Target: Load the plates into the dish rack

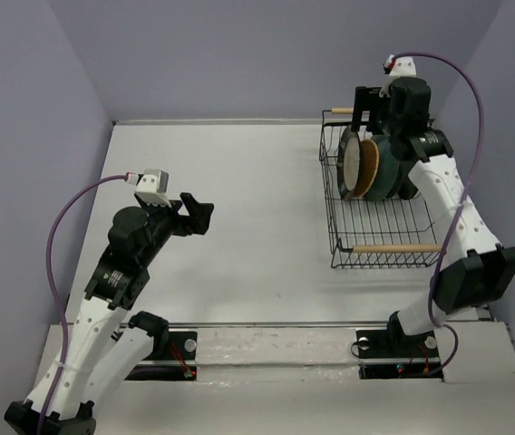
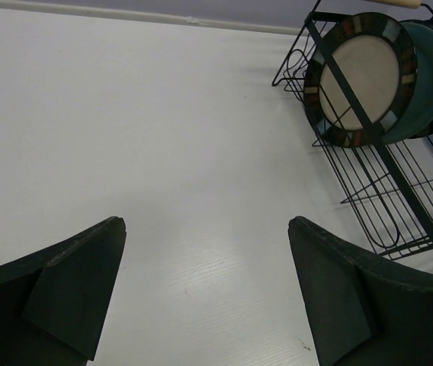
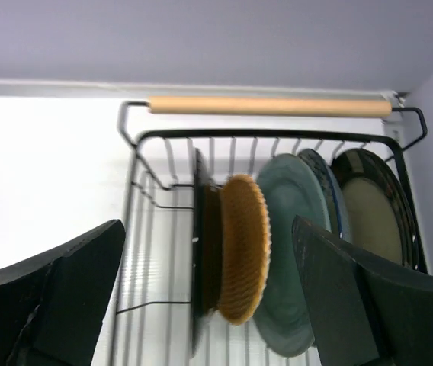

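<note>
Matte white table (image 1: 239,227); black wire dish rack (image 1: 380,260), round plates (image 3: 293,252) upright; left fingers (image 1: 196,214), right fingers (image 1: 366,109) gaping, empty.

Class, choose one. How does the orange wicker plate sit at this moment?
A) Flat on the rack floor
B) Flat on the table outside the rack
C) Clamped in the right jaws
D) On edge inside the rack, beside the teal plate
D: the right wrist view shows the orange wicker plate standing on edge inside the dish rack, with the teal plate right next to it.
</note>
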Motion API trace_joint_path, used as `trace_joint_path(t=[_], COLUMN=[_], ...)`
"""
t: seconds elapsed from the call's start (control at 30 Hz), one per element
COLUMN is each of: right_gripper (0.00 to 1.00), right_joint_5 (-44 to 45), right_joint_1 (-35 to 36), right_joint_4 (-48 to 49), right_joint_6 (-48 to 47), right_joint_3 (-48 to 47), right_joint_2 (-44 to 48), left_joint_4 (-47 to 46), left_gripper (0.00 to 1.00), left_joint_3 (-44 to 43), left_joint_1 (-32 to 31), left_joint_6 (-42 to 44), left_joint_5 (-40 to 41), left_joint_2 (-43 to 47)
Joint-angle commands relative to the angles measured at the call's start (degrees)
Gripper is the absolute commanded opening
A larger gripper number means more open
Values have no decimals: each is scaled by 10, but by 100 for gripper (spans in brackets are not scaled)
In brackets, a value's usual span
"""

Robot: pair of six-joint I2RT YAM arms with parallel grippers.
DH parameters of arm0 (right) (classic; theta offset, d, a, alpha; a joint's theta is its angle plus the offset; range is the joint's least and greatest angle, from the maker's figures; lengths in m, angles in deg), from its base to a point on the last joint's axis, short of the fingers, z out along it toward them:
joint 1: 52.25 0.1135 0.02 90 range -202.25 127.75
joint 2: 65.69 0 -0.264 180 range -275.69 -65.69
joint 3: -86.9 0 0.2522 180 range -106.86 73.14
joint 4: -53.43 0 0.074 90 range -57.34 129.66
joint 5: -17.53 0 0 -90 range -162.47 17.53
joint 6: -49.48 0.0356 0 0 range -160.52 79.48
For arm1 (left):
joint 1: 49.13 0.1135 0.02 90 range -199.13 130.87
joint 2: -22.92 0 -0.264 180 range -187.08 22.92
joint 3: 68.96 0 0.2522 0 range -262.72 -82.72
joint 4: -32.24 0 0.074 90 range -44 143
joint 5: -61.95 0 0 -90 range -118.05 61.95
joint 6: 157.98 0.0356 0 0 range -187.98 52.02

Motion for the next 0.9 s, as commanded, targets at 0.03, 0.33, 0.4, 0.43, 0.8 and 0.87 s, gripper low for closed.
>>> trace_joint_path(t=[0.03,0.33,0.4,0.43,0.8,0.87], right_gripper=[78,100,100,100,100,100], right_joint_5=[-156,-286,-294,-297,-261,-261], right_joint_1=[1,1,1,1,1,1], right_joint_4=[13,55,55,53,7,5], right_joint_6=[111,203,216,219,209,210], right_joint_3=[28,212,243,253,282,275], right_joint_2=[153,435,503,522,632,633], left_joint_4=[-37,-40,-40,-39,-49,-49], left_gripper=[99,99,99,99,99,99], left_joint_3=[1,-91,-115,-122,-137,-143], left_joint_1=[4,4,4,4,4,4], left_joint_6=[-9,-35,-41,-44,-72,-74], left_joint_5=[13,-5,0,1,-3,-3], left_joint_2=[22,64,73,76,119,116])
